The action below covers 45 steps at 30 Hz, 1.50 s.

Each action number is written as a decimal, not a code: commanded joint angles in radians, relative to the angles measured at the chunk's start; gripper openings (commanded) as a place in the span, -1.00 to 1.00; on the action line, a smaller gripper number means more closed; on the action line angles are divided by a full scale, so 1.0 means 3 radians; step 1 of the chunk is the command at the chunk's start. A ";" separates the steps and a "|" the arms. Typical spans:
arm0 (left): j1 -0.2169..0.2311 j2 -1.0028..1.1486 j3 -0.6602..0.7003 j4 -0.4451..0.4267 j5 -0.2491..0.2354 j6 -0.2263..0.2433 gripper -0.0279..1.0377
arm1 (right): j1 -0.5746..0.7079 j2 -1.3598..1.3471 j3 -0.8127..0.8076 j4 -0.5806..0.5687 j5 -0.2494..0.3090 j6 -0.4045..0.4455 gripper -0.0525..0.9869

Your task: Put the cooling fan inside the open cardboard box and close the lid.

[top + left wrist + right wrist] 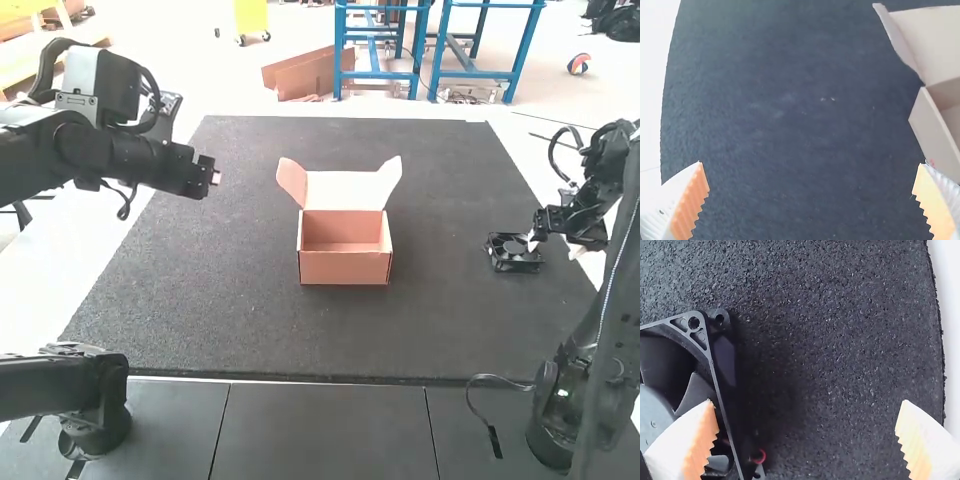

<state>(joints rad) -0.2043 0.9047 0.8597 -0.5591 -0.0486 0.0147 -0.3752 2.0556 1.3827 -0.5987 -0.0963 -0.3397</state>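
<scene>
**Right claw spread at the fan's edge; box open at mid-mat**

Right gripper (802, 440): released, with the white ribbed fingers set wide apart. One orange pad (696, 440) sits over the cooling fan (682, 360), above its blades and just inside the black frame. The other pad is well off to the far side, over bare mat. The frame's side wall and one screw-hole corner lie in the gap between the fingers. Whether the near pad touches the fan I cannot tell. A short bit of red wire shows at the frame's edge by that pad.

From above, the fan lies flat on the black mat (200, 270), right under this claw and near the mat's right-hand edge.

Outward from the right claw, well apart toward the left arm's side, the cardboard box (345, 250) stands upright at about the mat's middle. Its top is open, and the lid flap is raised at the far wall with its two small ears spread.

Left gripper (205, 175): also released. Its wrist view shows both orange-padded fingers far apart with nothing between them but mat. It hangs above the mat, apart from the box. The box's near wall and raised flap lie off its side that faces the right arm.
</scene>
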 commanded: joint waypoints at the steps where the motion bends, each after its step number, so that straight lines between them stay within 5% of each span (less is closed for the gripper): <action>1: -0.0030 -0.0050 0.0136 -0.0003 -0.0012 0.0023 0.87 | 0.0034 0.0066 0.0090 -0.0044 0.0050 0.0028 0.57; 11: -0.0030 -0.0050 0.0172 -0.0013 -0.0012 0.0023 0.87 | 0.0080 0.0066 0.0090 -0.0172 0.0060 0.0007 0.13; 21: -0.0030 -0.0050 0.0182 -0.0008 -0.0012 0.0023 0.87 | 0.0146 0.0051 0.0090 -0.0162 -0.0185 0.0192 -0.88; 27: -0.0030 -0.0050 0.0167 0.0002 -0.0012 0.0033 0.87 | 0.0126 -0.0102 0.0065 -0.0157 -0.0451 0.0268 -0.93; 39: -0.0030 -0.0045 0.0136 0.0227 -0.0001 0.0161 0.87 | 0.0141 -0.0982 -0.0191 -0.0397 -0.0661 0.0278 -0.93; 45: -0.0030 -0.0050 0.0121 0.0237 0.0014 0.0161 0.87 | 0.0238 -0.1503 -0.0232 -0.0694 -0.0809 0.0687 -0.91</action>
<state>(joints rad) -0.2050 0.9047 0.8597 -0.4961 -0.0486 0.0494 -0.3321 1.6829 1.3003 -0.7933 -0.2764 -0.2100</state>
